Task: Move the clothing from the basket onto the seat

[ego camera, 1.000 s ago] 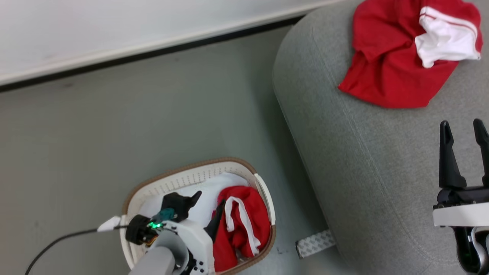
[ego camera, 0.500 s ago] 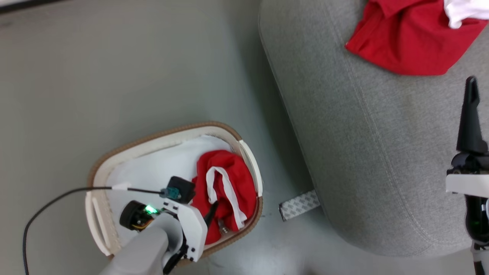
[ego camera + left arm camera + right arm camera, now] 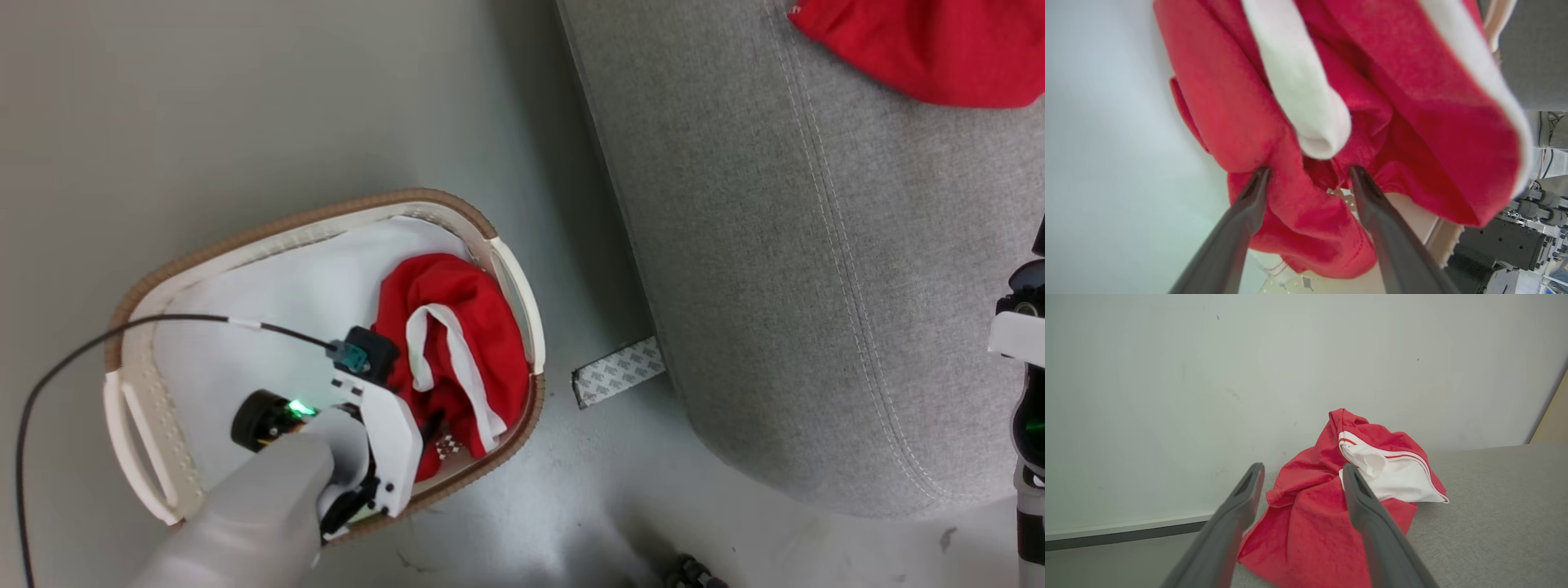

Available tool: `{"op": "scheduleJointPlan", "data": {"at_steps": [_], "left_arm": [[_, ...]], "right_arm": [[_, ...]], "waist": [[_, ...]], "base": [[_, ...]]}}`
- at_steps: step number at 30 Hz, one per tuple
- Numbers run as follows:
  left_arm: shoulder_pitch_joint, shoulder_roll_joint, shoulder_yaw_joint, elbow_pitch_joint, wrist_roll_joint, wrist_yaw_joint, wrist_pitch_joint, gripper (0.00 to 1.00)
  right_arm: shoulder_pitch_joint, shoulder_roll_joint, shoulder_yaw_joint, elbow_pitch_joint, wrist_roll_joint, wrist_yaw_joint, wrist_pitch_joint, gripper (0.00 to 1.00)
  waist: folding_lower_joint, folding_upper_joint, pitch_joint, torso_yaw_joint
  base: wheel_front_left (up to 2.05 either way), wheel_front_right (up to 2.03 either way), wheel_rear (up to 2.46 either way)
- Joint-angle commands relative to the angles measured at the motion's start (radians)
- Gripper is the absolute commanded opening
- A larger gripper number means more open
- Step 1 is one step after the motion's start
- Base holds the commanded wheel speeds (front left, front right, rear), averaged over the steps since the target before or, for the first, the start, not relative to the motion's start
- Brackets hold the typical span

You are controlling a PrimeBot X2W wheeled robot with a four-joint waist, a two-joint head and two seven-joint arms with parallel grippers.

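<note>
A red garment of the clothing (image 3: pixel 465 327) with a white band lies crumpled in the right half of the basket (image 3: pixel 269 230), which stands on the floor. My left gripper (image 3: pixel 1309 170) reaches down into the basket. It is open, its fingertips (image 3: pixel 1257 183) pressed into the red fabric, with a fold between them. A second red-and-white garment (image 3: pixel 1331 498) lies on the grey seat (image 3: pixel 816 245). My right gripper (image 3: pixel 1302 469) hangs open over the seat, short of that garment and holding nothing.
A plain white cloth (image 3: pixel 286 302) covers the left part of the basket. A black cable (image 3: pixel 122 327) runs from my left wrist across the basket's rim. A patterned tape strip (image 3: pixel 618 372) lies on the floor between basket and seat. A pale wall (image 3: pixel 1208 375) stands behind the seat.
The head camera has tilted down, so the whole picture has shifted. My left gripper has sunk from above the basket into the red garment. Both grippers stay open.
</note>
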Motion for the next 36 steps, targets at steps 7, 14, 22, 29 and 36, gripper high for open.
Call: {"op": "scheduleJointPlan", "data": {"at_steps": [7,14,22,29,36], "left_arm": [[-0.065,0.049,-0.106,-0.001,-0.101,-0.003,0.031,0.00],[-0.097,0.064,-0.174,-0.010,-0.159,-0.003,0.007,0.00],[-0.076,0.049,-0.206,0.000,-0.179,-0.003,-0.044,0.00],[-0.039,0.016,-0.213,0.010,-0.213,-0.003,-0.102,0.00],[0.010,-0.020,-0.215,0.008,-0.237,-0.003,-0.194,0.00]], "right_arm": [[-0.030,0.024,0.002,-0.031,0.007,-0.002,0.000,1.00],[-0.033,0.032,0.005,-0.037,0.001,-0.002,0.000,1.00],[-0.029,0.027,0.023,-0.007,-0.015,-0.002,0.000,1.00],[-0.006,-0.007,0.065,0.046,-0.026,-0.002,0.000,1.00],[0.025,-0.041,0.076,0.076,-0.033,-0.002,0.000,1.00]], "waist": [[-0.0001,0.0000,0.047,-0.037],[-0.0001,0.0000,0.053,-0.035],[-0.0001,0.0000,-0.014,-0.025],[-0.0001,0.0000,-0.122,0.008],[-0.0001,0.0000,-0.264,0.060]], "base": [[0.00,0.00,0.00],[0.00,0.00,0.00],[0.00,0.00,0.00],[0.00,0.00,0.00],[0.00,0.00,0.00]]}}
